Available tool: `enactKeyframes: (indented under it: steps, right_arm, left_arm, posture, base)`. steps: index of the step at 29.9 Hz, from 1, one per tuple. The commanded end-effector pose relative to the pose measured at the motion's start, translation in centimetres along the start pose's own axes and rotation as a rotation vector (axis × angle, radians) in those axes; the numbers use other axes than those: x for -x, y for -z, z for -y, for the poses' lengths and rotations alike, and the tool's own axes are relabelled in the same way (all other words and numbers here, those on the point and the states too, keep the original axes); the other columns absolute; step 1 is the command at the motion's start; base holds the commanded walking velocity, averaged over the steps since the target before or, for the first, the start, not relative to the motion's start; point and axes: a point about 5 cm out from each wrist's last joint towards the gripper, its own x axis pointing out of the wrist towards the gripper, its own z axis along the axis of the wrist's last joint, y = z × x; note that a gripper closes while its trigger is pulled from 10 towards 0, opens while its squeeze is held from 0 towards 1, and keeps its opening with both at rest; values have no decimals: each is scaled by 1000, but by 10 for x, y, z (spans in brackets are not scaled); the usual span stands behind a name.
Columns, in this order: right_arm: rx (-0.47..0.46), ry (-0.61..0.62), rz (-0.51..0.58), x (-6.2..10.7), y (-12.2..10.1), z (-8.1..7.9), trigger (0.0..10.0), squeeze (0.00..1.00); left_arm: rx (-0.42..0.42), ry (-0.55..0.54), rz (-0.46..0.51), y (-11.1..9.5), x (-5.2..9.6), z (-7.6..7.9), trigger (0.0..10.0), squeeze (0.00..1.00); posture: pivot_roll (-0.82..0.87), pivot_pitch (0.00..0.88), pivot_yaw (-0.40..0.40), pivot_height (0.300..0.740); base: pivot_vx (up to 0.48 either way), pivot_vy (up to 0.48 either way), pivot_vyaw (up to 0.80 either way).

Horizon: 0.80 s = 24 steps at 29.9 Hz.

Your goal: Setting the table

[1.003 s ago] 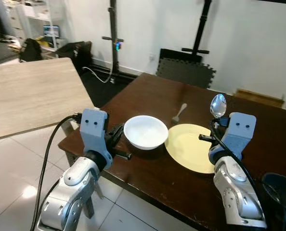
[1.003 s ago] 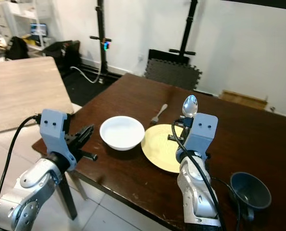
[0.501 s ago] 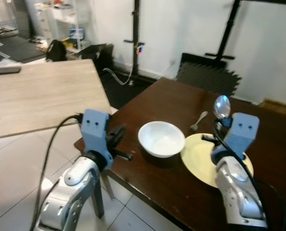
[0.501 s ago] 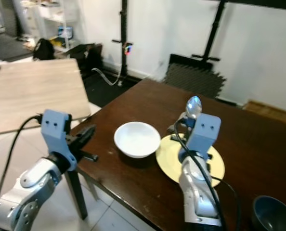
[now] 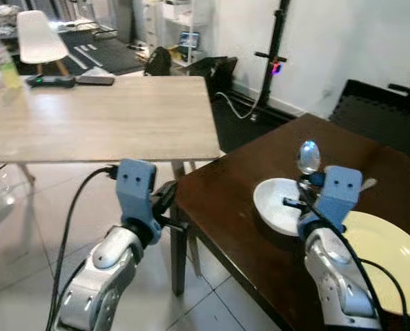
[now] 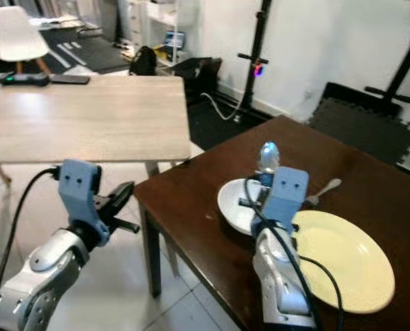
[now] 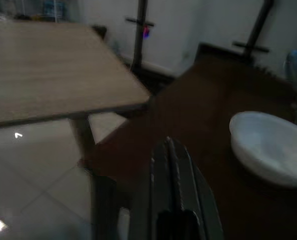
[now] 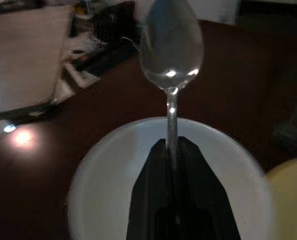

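Observation:
My right gripper (image 8: 171,150) is shut on a silver spoon (image 5: 307,157) and holds it upright above the white bowl (image 5: 277,205) on the dark brown table (image 5: 226,207). To the right of the bowl lies a yellow plate (image 5: 386,258), and a fork (image 6: 322,189) lies beyond them. My left gripper (image 5: 168,198) is shut and holds nothing, off the table's near left corner; its wrist view shows the bowl (image 7: 268,147) ahead.
A light wooden table (image 5: 94,117) stands to the left, with a bottle (image 5: 5,65) and dark flat devices (image 5: 70,81) on its far end. A white chair (image 5: 38,38), shelves and black stands line the back. Tiled floor (image 5: 25,262) lies below.
The camera has swung left: the dark table has slid right and more of the light table has come into view. The spoon is still held upright, now over the bowl. Both grippers have swung with the camera.

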Motion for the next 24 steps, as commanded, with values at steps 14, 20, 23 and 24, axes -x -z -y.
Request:
enactKeyframes:
  steps: [14, 20, 23, 24]
  right_arm:
    - [-2, -23, -12, 2, 5, -5, 10000, 0]
    - [-2, -21, -12, 2, 5, -5, 10000, 0]
    - [-3, -20, -12, 2, 5, -5, 10000, 0]
    - [-3, -20, -12, 2, 5, -5, 10000, 0]
  left_arm:
    - [-2, -13, -3, 2, 3, -3, 10000, 0]
    - [-2, -14, -4, 2, 3, -4, 10000, 0]
    - [-2, -15, -4, 2, 3, -4, 10000, 0]
    - [-2, -15, -4, 2, 3, -4, 10000, 0]
  posture:
    - [71, 151, -11, 740]
    - [71, 154, -11, 740]
    - [70, 156, -10, 740]
    - [70, 156, -10, 740]
  base:
    - [0, 0, 800]
    - [0, 0, 800]
    - [0, 0, 800]
    - [0, 0, 800]
